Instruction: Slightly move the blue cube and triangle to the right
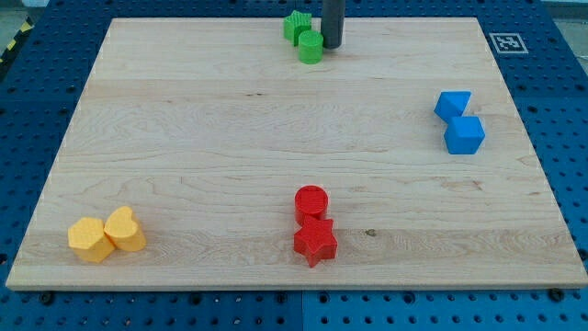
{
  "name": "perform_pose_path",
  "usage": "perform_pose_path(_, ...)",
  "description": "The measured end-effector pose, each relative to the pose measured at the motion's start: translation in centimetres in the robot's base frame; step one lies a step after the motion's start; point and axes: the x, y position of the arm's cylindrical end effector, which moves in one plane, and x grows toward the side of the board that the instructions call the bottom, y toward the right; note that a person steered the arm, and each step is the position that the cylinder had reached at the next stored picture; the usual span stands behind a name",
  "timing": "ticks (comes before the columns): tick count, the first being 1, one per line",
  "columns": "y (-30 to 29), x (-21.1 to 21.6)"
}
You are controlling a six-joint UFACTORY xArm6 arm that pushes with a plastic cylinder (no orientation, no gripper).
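Pale wooden tabletop (230, 129), green star (296, 26) and green cylinder (310, 47) touching at the top edge, blue triangle (452, 103) and blue cube (464, 134) touching near the right edge, red cylinder (311, 202) and red star (315, 242) touching near the bottom edge, yellow hexagon (88, 239) and yellow heart (124, 230) touching in the bottom-left corner.

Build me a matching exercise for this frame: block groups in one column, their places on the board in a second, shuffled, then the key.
Column 1
1. green blocks
2. blue blocks
3. red blocks
4. yellow blocks

Column 2
A. view's bottom left corner
B. view's right edge, upper half
C. view's top edge, just left of my tip
D. view's bottom, near the middle

Pairs: 1-C, 2-B, 3-D, 4-A
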Motion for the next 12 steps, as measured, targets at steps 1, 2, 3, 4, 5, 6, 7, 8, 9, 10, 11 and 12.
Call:
perform_pose_path(1,2.3,-1.2)
perform_pose_path(2,2.8,-1.4)
perform_pose_path(3,3.1,-1.2)
perform_pose_path(4,3.6,2.9)
perform_pose_path(5,3.6,8.3)
perform_pose_path(6,4.9,13.5)
perform_pose_path(7,7.0,19.1)
perform_pose_path(8,7.2,23.7)
perform_pose_path(9,7.2,23.7)
perform_pose_path(10,8.4,24.0)
perform_pose_path(11,9.5,24.4)
perform_pose_path(12,12.4,24.4)
